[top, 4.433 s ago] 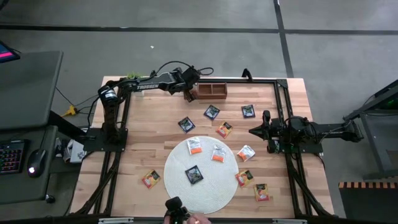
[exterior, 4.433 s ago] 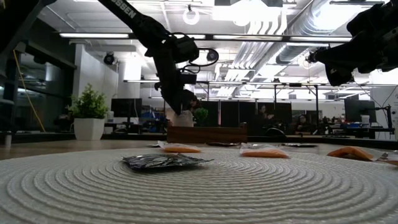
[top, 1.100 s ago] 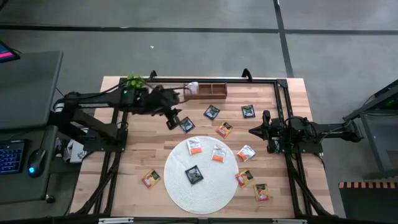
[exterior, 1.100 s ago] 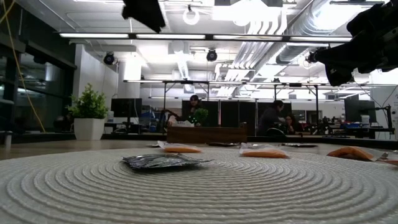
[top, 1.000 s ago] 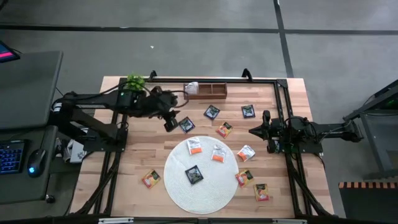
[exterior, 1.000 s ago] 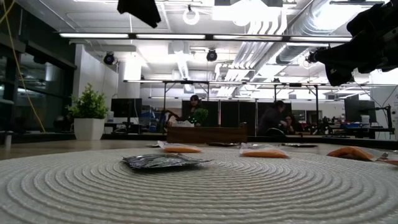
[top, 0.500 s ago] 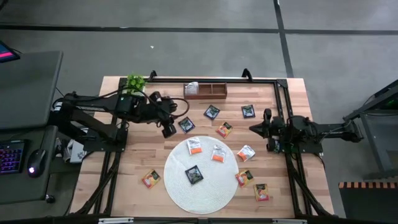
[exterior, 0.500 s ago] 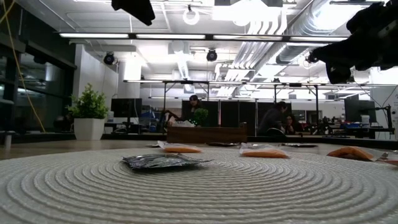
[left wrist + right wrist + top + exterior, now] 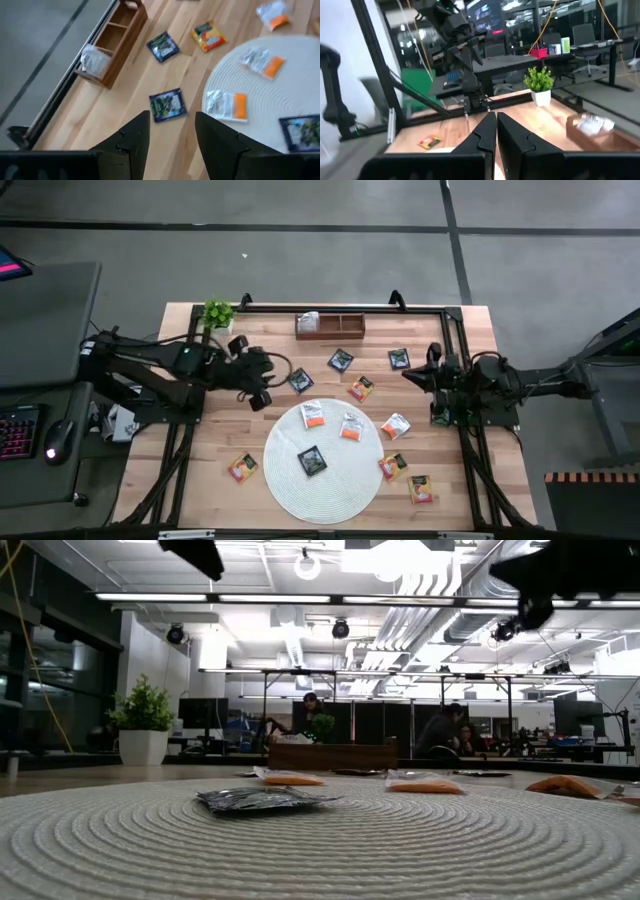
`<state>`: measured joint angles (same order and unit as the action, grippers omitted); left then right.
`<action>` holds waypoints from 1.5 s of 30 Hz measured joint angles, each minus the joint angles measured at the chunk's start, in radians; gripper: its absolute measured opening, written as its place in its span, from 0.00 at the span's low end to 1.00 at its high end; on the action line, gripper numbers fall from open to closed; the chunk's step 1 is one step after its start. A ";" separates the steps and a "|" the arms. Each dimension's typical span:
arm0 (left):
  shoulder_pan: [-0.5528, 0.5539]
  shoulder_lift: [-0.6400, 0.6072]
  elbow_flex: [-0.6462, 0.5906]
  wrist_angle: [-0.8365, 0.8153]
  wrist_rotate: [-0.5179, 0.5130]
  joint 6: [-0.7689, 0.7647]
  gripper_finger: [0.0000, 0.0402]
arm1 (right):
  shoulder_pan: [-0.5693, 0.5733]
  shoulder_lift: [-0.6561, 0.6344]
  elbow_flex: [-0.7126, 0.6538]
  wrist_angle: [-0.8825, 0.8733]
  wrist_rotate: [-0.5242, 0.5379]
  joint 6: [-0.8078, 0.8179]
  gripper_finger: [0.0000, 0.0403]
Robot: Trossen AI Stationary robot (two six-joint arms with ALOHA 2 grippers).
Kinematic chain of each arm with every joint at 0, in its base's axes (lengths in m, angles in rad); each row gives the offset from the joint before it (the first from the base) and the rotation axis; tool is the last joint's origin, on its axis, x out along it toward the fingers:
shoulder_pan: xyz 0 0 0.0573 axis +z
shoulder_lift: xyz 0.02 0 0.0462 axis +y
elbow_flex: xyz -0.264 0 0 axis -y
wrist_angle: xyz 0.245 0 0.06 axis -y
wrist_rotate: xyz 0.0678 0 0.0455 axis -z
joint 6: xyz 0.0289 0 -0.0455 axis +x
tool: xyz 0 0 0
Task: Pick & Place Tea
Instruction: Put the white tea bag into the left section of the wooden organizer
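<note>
On the table (image 9: 225, 440), sachets (image 9: 340, 361) lie scattered; the left gripper (image 9: 256, 396) hovers open and empty, the right gripper (image 9: 408, 374) closed.

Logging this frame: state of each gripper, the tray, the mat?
Left gripper: open, empty, above the table near a black sachet.
Right gripper: shut, empty.
Brown wooden three-compartment tray: one white sachet in its end compartment.
Round white woven mat: three sachets on it.

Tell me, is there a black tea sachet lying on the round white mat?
Yes, the high view shows one black sachet lying on the round white mat, below two white-and-orange ones.
</note>
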<state>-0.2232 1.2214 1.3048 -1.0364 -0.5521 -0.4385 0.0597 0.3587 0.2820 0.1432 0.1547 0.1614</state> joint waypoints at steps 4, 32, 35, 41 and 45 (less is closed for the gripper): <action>-0.009 -0.102 -0.160 0.105 0.013 -0.048 0.38 | 0.000 0.227 0.201 -0.176 -0.010 -0.020 0.03; 0.061 -0.112 -0.597 0.694 0.245 -0.029 0.38 | 0.085 1.523 0.990 -0.503 -0.186 -0.065 0.03; 0.104 -0.074 -0.616 0.722 0.279 -0.029 0.38 | 0.082 1.561 1.009 -0.494 -0.191 -0.076 0.03; 0.148 -0.039 -0.614 0.746 0.336 0.015 0.38 | 0.065 1.591 1.004 -0.480 -0.132 -0.076 0.03; 0.148 -0.037 -0.614 0.742 0.307 0.031 0.38 | 0.047 1.590 1.006 -0.455 -0.131 -0.091 0.03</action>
<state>-0.0754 1.1839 0.6907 -0.2943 -0.2450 -0.4078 0.1065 1.9489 1.2883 -0.3122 0.0236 0.0700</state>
